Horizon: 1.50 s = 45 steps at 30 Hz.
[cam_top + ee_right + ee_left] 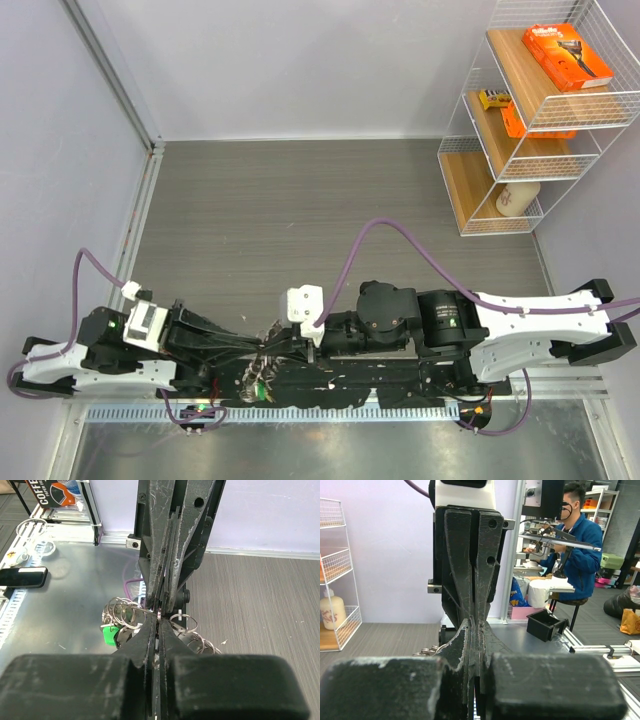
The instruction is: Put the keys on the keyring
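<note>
Keyring (125,614), right wrist view: loops fanned from 9 to 4 o'clock around the meeting fingertips, green tag (111,635) at 8 o'clock. Left gripper (159,605) was clamped on its wire at 12 o'clock; right gripper (159,629), jaws together, stood at 6 o'clock.

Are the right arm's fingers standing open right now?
No: in the right wrist view the right gripper has its fingers pressed together, with the keyring bunched around their tips.

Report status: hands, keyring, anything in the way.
Left hand shut, right hand shut, tip to tip. Keyring with green tag pinched where they meet. Nothing seen in the way.
</note>
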Tool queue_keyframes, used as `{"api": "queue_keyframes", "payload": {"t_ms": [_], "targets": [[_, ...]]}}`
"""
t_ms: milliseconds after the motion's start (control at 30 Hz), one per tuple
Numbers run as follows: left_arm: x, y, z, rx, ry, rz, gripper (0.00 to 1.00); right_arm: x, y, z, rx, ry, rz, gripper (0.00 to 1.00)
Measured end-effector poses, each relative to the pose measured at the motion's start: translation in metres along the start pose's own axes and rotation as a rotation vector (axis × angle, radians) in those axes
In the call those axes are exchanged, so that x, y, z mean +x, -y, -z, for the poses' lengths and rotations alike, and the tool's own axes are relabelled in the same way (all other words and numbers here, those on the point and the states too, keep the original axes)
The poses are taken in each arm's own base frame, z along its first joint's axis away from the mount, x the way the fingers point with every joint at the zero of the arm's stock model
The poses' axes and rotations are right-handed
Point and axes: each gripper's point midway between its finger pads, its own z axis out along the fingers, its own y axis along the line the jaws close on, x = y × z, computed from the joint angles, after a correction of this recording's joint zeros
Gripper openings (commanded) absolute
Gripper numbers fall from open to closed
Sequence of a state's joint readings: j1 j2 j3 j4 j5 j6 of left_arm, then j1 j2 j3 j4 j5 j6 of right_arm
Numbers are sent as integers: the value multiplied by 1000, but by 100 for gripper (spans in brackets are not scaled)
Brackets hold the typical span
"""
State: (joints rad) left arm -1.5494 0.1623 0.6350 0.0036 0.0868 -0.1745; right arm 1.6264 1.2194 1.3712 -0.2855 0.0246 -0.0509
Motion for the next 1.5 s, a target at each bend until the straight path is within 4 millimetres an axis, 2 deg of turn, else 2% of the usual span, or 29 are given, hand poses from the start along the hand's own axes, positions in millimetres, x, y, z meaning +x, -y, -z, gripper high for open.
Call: {"api": "queue_keyframes", "payload": {"t_ms": [267, 333, 467, 633, 733, 933, 1100, 1500], "targets": [[5, -2, 1, -12, -18, 10, 2, 2, 0, 4, -1, -27, 14, 5], [10, -4, 4, -26, -43, 26, 17, 7, 1, 6, -2, -56, 20, 5], [10, -5, 13, -56, -89, 59, 33, 17, -3, 15, -23, -129, 20, 5], [-5, -2, 24, -76, -130, 103, 41, 20, -13, 23, -81, -196, 2, 5], [-2, 0, 27, -80, -191, 129, 45, 31, -21, 24, -116, -248, -15, 5], [35, 4, 22, -80, -388, 181, 47, 58, -34, 26, -181, -362, -57, 5], [61, 9, 23, -71, -531, 222, 47, 67, -43, 24, -214, -403, -101, 5], [78, 19, 32, -67, -671, 313, 45, 71, -40, 16, -166, -427, -174, 5]]}}
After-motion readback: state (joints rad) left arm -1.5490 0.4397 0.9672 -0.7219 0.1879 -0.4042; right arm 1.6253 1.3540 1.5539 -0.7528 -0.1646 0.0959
